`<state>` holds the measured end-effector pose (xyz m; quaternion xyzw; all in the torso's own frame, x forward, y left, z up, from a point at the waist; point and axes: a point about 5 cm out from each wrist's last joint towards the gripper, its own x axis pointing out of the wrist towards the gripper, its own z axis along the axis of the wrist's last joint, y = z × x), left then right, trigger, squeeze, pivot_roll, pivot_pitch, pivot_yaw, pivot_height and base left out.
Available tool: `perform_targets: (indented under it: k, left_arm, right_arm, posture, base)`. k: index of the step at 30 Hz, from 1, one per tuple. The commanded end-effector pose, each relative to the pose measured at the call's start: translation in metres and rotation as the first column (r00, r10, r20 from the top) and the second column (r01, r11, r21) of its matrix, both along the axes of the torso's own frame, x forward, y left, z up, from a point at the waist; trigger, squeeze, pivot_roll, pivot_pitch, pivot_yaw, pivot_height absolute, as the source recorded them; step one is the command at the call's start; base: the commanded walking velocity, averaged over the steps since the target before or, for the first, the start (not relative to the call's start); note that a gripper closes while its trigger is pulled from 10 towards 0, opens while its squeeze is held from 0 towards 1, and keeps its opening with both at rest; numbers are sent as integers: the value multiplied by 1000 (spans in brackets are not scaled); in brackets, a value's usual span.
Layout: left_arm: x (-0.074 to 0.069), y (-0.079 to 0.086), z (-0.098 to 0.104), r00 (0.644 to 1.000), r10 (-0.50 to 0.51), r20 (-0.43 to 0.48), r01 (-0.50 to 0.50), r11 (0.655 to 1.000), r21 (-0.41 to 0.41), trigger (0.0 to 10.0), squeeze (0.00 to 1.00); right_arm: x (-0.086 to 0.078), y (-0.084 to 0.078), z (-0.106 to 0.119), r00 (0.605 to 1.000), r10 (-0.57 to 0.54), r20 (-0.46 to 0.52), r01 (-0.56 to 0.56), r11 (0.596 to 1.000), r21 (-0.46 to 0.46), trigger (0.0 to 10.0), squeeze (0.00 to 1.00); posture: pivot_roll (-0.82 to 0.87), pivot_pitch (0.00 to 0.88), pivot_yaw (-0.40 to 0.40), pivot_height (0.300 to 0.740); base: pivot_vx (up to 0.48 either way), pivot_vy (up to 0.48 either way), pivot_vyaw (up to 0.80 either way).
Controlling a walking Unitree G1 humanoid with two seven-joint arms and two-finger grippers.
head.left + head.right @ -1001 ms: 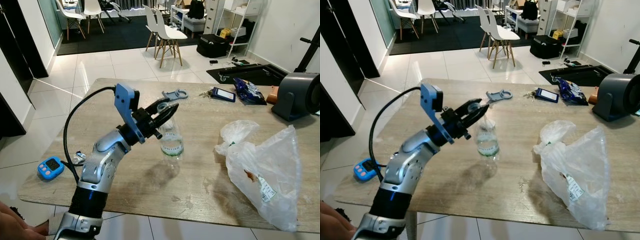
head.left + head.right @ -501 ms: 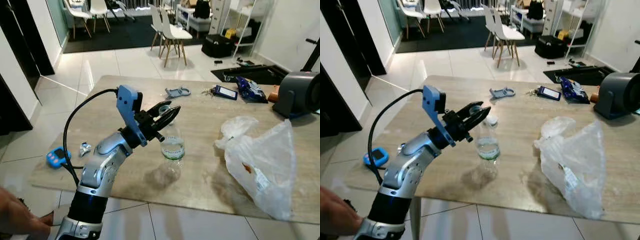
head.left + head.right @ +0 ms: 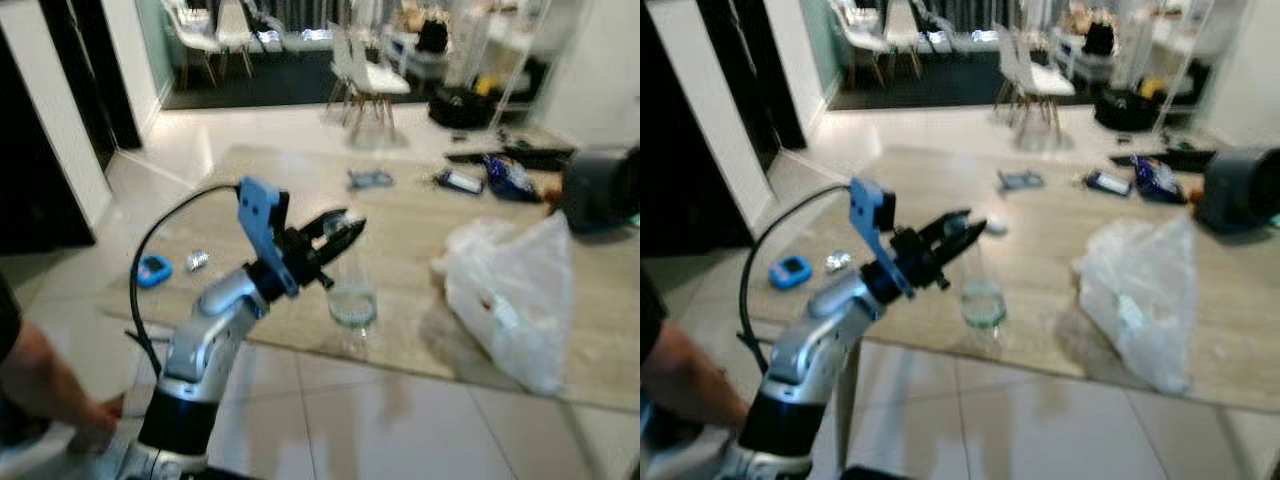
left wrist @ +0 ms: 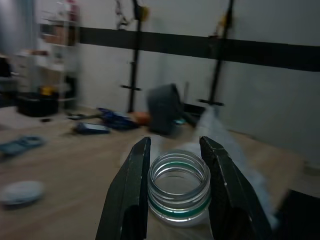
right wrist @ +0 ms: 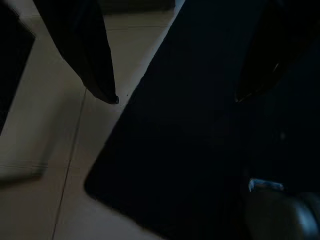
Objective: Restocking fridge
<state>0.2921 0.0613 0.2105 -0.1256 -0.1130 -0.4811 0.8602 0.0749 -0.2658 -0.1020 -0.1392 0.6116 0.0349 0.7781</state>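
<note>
A clear plastic bottle (image 3: 351,298) without a cap, with a green ring at its neck, hangs upright from my left gripper (image 3: 343,226), which is shut on its neck. In the left wrist view the bottle's open mouth (image 4: 179,186) sits tight between the two black fingers (image 4: 131,195). The bottle is above the near edge of the wooden table (image 3: 400,215). A small white cap (image 3: 995,228) lies on the table behind it. My right gripper (image 5: 176,99) hangs open over tiled floor and a dark mat. The head views are blurred.
A crumpled plastic bag (image 3: 505,285) lies on the table to the right, and a grey device (image 3: 600,185) stands at the far right. A blue timer (image 3: 153,270) rests at the table's left end. A person's arm (image 3: 40,380) is at lower left. White chairs (image 3: 370,75) stand behind.
The camera has pulled back from the table and the picture has blurred. My left gripper keeps hold of the bottle, which has come from mid-table to the near edge.
</note>
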Motion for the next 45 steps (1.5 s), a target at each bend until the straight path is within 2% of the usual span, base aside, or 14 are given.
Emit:
perform_targets:
  k: [1,20,22,25,30,33,36,38,40,41,42,43,44,45]
  left_arm:
    - [-1,0,3,1000,2,2,-2,1000,-12,10000,0]
    - [-1,-3,-4,1000,0,-20,0,1000,6,10000,0]
    - [1,-2,-18,998,25,-54,-23,999,47,10000,0]
    - [1,-1,-21,998,32,-63,-28,998,54,10000,0]
    - [3,15,-87,960,133,-245,-88,979,185,10000,0]
    - [3,18,-96,952,148,-267,-94,974,207,10000,0]
    - [-3,39,-147,881,269,-389,-137,932,336,10000,0]
    - [-3,39,-147,881,269,-389,-137,932,336,10000,0]
    - [-19,62,-194,779,400,-482,-161,872,463,10000,0]
    - [-19,62,-194,779,400,-482,-161,872,463,10000,0]
    - [-27,70,-209,740,440,-509,-161,851,501,10000,0]
    - [-43,83,-230,673,501,-545,-157,816,556,10000,0]
    - [-43,83,-230,673,501,-545,-157,816,556,10000,0]
    - [-56,92,-245,621,543,-566,-149,790,595,10000,0]
  right_arm:
    - [-7,4,-3,1000,-4,-24,4,1000,11,10000,0]
    - [-9,3,-3,999,-5,-32,5,1000,4,10000,0]
    - [-8,3,-3,999,-5,-33,5,1000,4,10000,0]
    - [-8,3,-3,999,-4,-33,5,1000,4,10000,0]
    - [-6,4,-3,999,0,-35,0,1000,4,10000,0]
    - [-5,4,-2,999,0,-34,0,1000,4,10000,0]
    - [5,3,0,1000,3,-22,-3,1000,-1,10000,0]
    - [5,3,0,1000,3,-22,-3,1000,-1,10000,0]
    - [13,4,1,1000,3,-13,-3,1000,-3,10000,0]
    - [13,4,1,1000,3,-13,-3,1000,-3,10000,0]
    - [15,4,1,1000,3,-10,-3,1000,-4,10000,0]
    - [16,4,1,1000,2,-11,-2,1000,-5,10000,0]
    - [16,4,1,1000,2,-11,-2,1000,-5,10000,0]
    - [16,4,1,1000,1,-12,-2,1000,-5,10000,0]
  posture:
    - [12,0,-23,740]
    - [10,0,-29,740]
    - [12,0,-29,740]
    - [12,0,-29,740]
    - [14,0,-28,740]
    - [14,0,-28,740]
    - [14,0,-28,740]
    - [14,0,-28,740]
    - [11,0,-28,740]
    - [11,0,-28,740]
    - [11,0,-28,740]
    - [10,0,-28,740]
    - [10,0,-28,740]
    - [10,0,-28,740]
  base:
    - [-281,0,0]
    - [-252,0,0]
    - [0,0,0]
    - [0,0,0]
    - [0,0,0]
    - [0,0,0]
    - [0,0,0]
    - [0,0,0]
    - [0,0,0]
    - [0,0,0]
    - [0,0,0]
    - [0,0,0]
    - [0,0,0]
    - [0,0,0]
